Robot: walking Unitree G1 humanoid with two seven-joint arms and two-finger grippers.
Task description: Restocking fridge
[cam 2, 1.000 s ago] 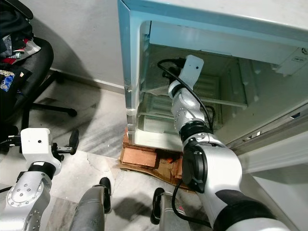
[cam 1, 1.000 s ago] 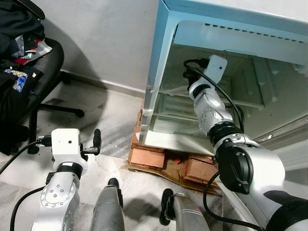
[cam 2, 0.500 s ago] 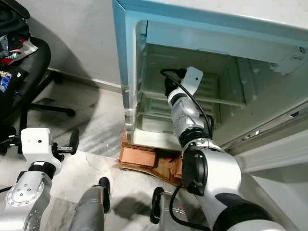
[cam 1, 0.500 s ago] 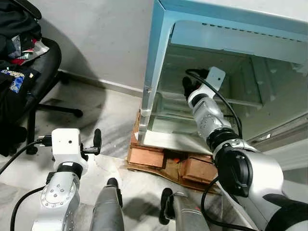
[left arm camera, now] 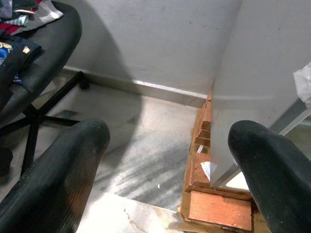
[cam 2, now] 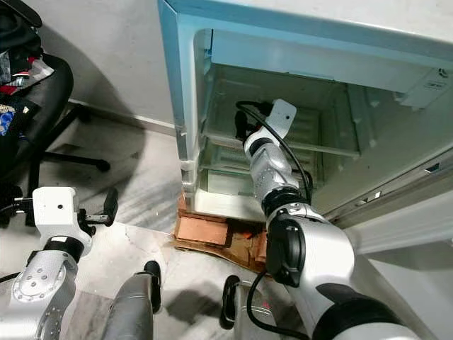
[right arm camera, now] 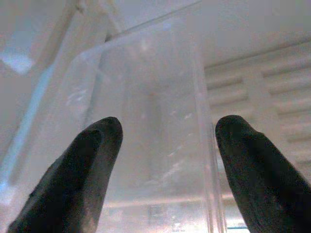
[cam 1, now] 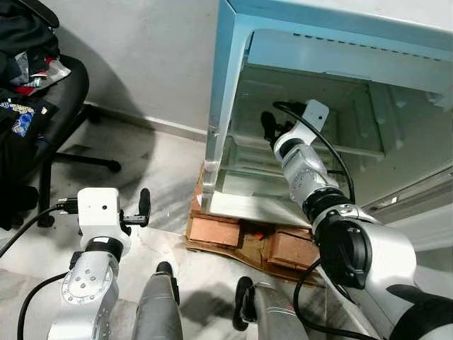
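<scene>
The pale blue fridge [cam 1: 228, 85] stands open in front of me, and its shelves hold nothing I can see but a clear plastic bin. My right gripper [cam 1: 268, 127] reaches inside at the level of the glass shelf [cam 1: 354, 145]. Its fingers [right arm camera: 73, 179] are open, with nothing held. A clear plastic bin wall [right arm camera: 155, 121] lies straight ahead between them. My left gripper [cam 1: 144, 207] hangs low on my left, open and holding nothing. It points at the floor beside the fridge's left wall [left arm camera: 252, 87].
The fridge rests on red bricks [cam 1: 219, 230] and cardboard. A black office chair [cam 1: 53, 106] piled with clothes stands to the left by the grey wall. The open fridge door's edge [cam 1: 417, 188] runs along the right. Marble floor [cam 1: 156, 163] lies between the chair and the fridge.
My right arm has dropped a little inside the fridge, and its fingers have swung toward the fridge's left side. The left arm has not moved.
</scene>
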